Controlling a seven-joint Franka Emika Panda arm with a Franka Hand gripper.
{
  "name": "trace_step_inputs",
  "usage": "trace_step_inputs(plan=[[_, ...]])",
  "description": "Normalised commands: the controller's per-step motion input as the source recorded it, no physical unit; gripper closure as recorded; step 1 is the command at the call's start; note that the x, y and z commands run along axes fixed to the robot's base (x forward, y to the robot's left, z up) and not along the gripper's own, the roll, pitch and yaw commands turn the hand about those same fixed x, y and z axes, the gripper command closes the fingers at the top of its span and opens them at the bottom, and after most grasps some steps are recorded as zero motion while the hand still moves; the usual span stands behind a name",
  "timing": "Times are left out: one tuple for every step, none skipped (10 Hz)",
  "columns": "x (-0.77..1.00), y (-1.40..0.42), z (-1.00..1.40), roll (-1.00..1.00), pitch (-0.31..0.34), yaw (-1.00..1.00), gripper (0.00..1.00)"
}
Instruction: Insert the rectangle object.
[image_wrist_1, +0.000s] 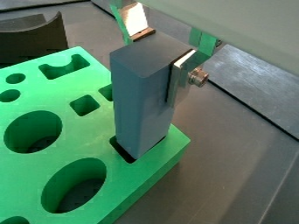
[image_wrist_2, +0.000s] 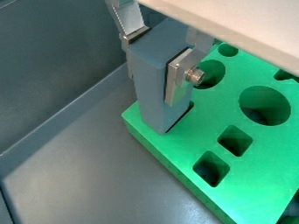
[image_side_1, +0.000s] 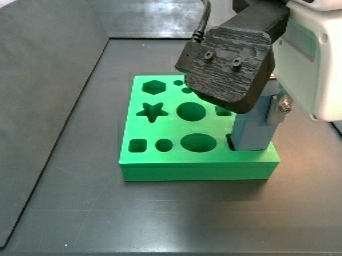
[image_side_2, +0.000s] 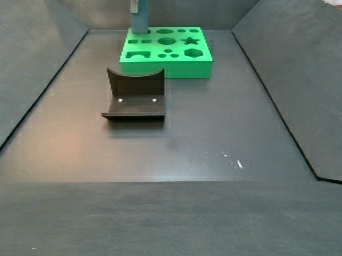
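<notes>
The rectangle object (image_wrist_1: 146, 96) is held upright by the gripper (image_wrist_1: 163, 52), its fingers (image_wrist_1: 184, 63) clamped on its upper part. Its lower end is set in a slot at a corner of the green board (image_wrist_1: 82, 140). The fixture (image_side_2: 134, 95) stands well apart on the floor.

End effector (image_wrist_1: 160, 52) showing flat silver finger plates (image_wrist_2: 177, 77) with a round silver screw, beneath a dark textured wrist housing (image_side_1: 230, 62) bearing small fasteners, a black cable, and a white casing (image_side_1: 318, 60).
</notes>
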Motion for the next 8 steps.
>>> trace_step_inputs(plan=[[-0.34,0.13,-0.36,-0.03,0.0,-0.03,1.0],[-0.25,0.01,-0.33,0.0,0.0,-0.07,1.0],[0.0,0.0,-0.53,0.0,0.0,-0.07,1.0],[0.11,0.0,-0.59,0.0,0.0,-0.06,1.0],[0.14,0.0,-0.49,0.0,0.0,-0.02,1.0],[0.17,0.0,-0.35,0.0,0.0,0.0,1.0],[0.1,0.0,-0.17,0.0,0.0,0.0,1.0],[0.01,0.03,0.0,-0.02,0.017,0.0,1.0]])
